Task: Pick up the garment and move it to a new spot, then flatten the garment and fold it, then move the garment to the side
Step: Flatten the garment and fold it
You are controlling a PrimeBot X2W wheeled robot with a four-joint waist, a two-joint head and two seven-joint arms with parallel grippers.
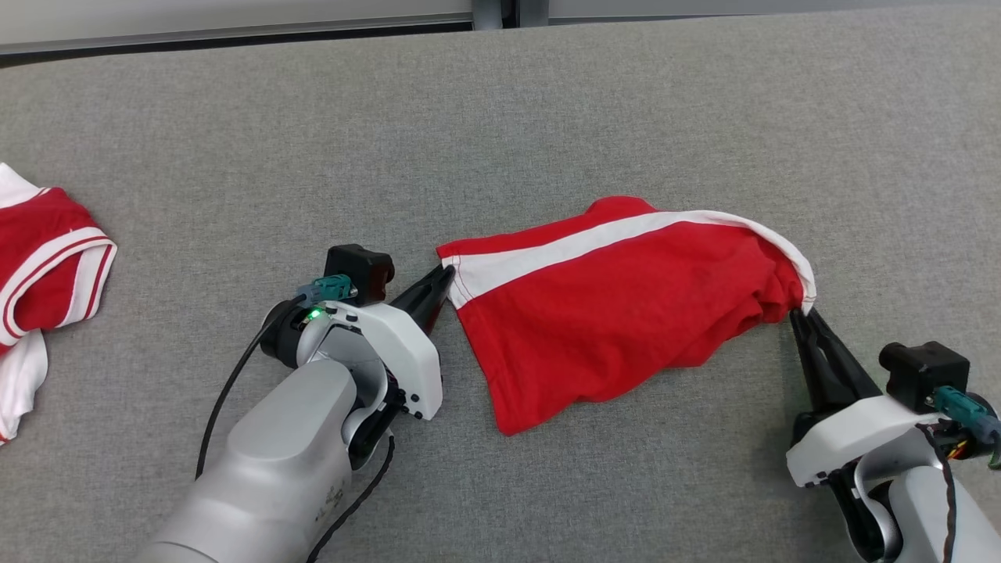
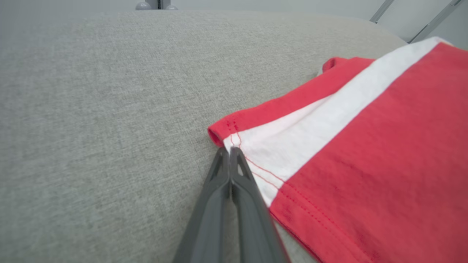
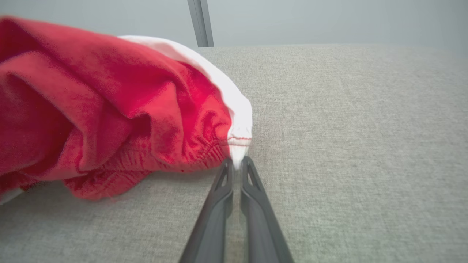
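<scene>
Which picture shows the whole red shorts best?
The head view: the whole red shorts lie on the grey table, left claw and right claw at their ends. Left wrist view shows one hem corner; right wrist view, the bunched waistband.

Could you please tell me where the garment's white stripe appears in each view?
Head: stripe runs across centre, left gripper to right gripper.
Left wrist: diagonal, gripper tip to upper right.
Right wrist: upper centre, curving down to gripper tip.
Shared landmark: grey surface.
</scene>
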